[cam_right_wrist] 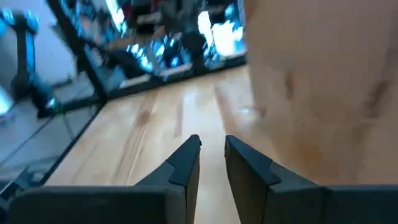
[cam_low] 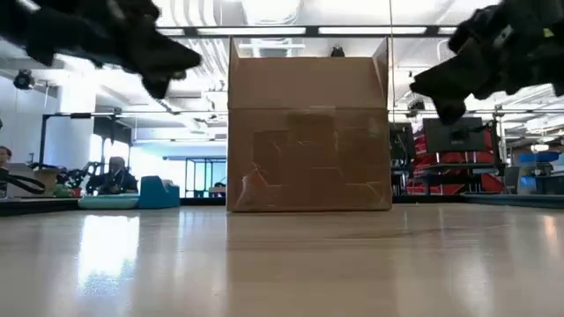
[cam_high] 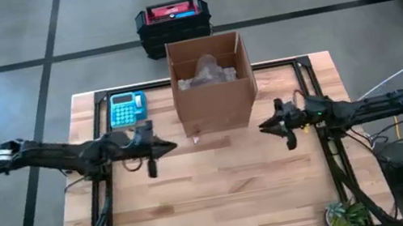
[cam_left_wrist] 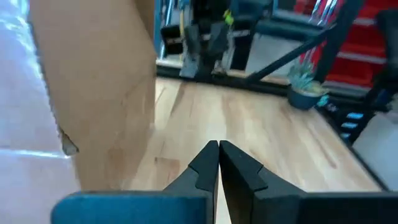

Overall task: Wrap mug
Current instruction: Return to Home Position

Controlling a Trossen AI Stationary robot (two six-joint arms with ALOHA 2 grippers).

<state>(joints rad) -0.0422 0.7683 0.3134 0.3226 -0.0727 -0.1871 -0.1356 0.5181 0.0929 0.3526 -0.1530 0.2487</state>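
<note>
While two arms [cam_high: 69, 156] [cam_high: 373, 107] flank it, one cardboard box [cam_high: 214, 98] stands open-topped.

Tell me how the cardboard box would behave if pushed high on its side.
The cardboard box is tall and open-topped, so it would probably tip or flex rather than slide. Only white padding shows inside, so it likely feels light.
</note>
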